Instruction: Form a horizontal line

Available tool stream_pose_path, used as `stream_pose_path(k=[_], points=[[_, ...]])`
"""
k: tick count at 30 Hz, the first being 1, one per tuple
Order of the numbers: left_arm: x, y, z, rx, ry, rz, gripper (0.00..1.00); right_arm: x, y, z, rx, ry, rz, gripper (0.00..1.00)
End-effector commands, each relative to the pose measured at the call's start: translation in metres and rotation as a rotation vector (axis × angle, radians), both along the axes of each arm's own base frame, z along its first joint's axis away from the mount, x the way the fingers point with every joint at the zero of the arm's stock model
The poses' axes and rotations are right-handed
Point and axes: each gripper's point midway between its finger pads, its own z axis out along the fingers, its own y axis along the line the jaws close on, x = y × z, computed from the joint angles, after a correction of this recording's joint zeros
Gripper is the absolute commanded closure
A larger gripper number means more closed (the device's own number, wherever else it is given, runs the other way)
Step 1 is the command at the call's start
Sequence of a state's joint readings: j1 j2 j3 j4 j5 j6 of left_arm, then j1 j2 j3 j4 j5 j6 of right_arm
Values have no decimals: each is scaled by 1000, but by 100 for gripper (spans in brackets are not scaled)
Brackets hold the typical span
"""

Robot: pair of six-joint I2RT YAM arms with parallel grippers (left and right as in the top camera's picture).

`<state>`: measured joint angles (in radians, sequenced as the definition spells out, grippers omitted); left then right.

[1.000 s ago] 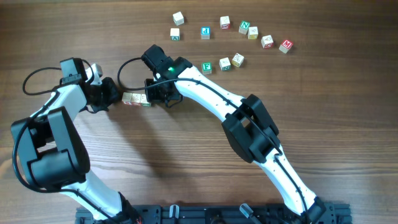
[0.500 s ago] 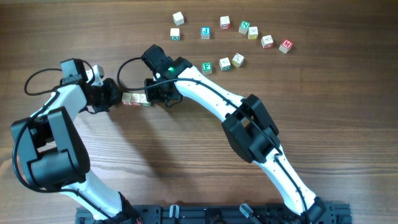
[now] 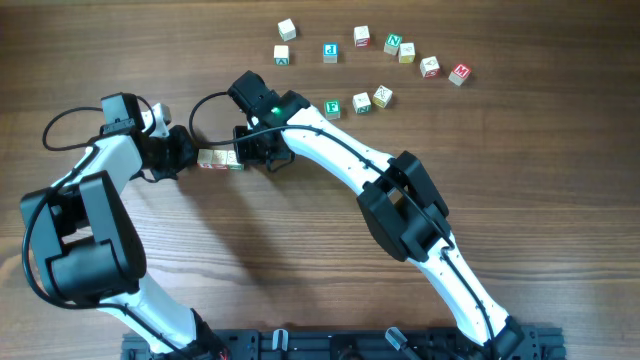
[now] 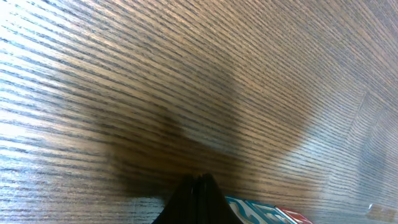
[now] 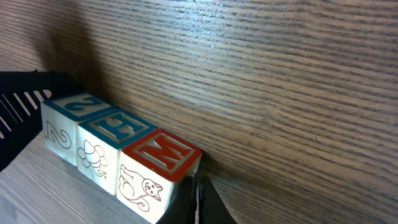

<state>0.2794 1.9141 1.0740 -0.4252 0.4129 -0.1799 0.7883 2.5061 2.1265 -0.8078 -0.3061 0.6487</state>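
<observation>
Mid-table: horizontal line (image 5: 118, 149) of three cubes, Z, H, M, edge to edge, flat on wooden table (image 3: 300, 250), between both grippers. At Z end, left gripper (image 4: 200, 182), fingers pinched together, holding nothing. At red M end, right gripper (image 5: 195, 186), fingers likewise closed tight, tip right by M cube; contact unclear. Farther back: green F cube (image 3: 333, 107); beyond it blue-lettered cube (image 3: 330, 51) and red cube (image 3: 459, 73), well apart from line.
</observation>
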Motion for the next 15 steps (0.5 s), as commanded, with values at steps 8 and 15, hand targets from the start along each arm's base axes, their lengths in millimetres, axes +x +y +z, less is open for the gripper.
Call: stream_pose_path(k=[8,15], points=[[-5,-7,-9,12,23,-33,96,-4,-9,-20,-54,14,11,95],[-6,-1,-12,48,34,-22,96,-3,-12,-20,-61,17,6,95]])
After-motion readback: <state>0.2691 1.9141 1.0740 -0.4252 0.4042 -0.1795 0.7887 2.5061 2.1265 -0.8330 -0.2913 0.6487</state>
